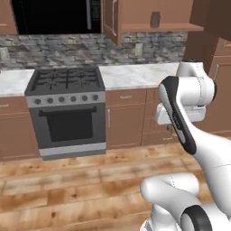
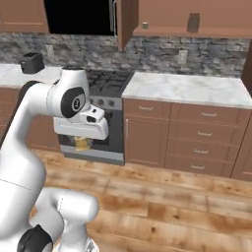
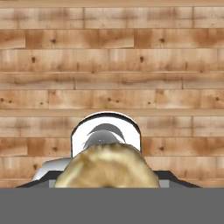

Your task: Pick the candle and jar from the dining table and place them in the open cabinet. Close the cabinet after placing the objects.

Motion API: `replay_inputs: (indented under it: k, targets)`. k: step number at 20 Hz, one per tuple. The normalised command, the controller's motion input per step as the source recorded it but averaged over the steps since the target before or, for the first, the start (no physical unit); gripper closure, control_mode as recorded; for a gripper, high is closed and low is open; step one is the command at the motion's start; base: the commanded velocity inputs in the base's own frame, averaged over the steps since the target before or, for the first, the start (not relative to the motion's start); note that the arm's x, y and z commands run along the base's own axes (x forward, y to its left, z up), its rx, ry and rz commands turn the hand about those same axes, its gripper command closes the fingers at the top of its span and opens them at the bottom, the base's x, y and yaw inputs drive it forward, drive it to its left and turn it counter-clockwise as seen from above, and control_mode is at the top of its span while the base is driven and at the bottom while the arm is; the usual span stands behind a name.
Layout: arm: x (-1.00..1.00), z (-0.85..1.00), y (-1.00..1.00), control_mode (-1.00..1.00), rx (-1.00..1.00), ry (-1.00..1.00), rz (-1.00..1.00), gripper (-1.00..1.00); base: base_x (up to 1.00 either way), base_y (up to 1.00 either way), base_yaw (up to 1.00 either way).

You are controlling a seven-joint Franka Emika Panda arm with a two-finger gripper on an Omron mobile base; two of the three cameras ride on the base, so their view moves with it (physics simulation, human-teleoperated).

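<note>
The yellow-gold candle (image 2: 81, 144) hangs just under the white hand, with my gripper (image 2: 83, 141) shut on it, above the wooden floor in front of the oven. The hand view has the candle (image 3: 107, 168) as a blurred golden lump between the fingertips. A sliver of the candle (image 1: 169, 127) peeks from behind the forearm. The grey jar (image 1: 155, 19) (image 2: 193, 22) stands upright on the shelf of the brown cabinet (image 1: 158, 28) (image 2: 162, 30), whose door (image 1: 111, 20) (image 2: 126, 22) stands open. The dining table is out of view.
A grey stove with oven (image 1: 67, 108) sits left of a marble counter (image 1: 135, 74) over brown drawers (image 2: 202, 140). A black toaster (image 2: 32, 62) rests on the far left counter. A dark microwave (image 1: 54, 16) hangs above the stove. Wooden floor (image 1: 67, 189) lies between me and the units.
</note>
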Motion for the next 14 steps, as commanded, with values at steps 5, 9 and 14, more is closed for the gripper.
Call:
replay_inputs:
  k: [5, 9, 14]
  targets:
    - [0.00, 0.00, 0.00, 1.00, 0.00, 0.00, 0.00, 1.00, 0.86, -0.79, -0.10]
    - [0.00, 0.00, 0.00, 1.00, 0.00, 0.00, 0.00, 1.00, 0.80, -0.80, -0.09]
    - [0.00, 0.00, 0.00, 1.00, 0.00, 0.00, 0.00, 1.00, 0.77, -0.67, -0.07]
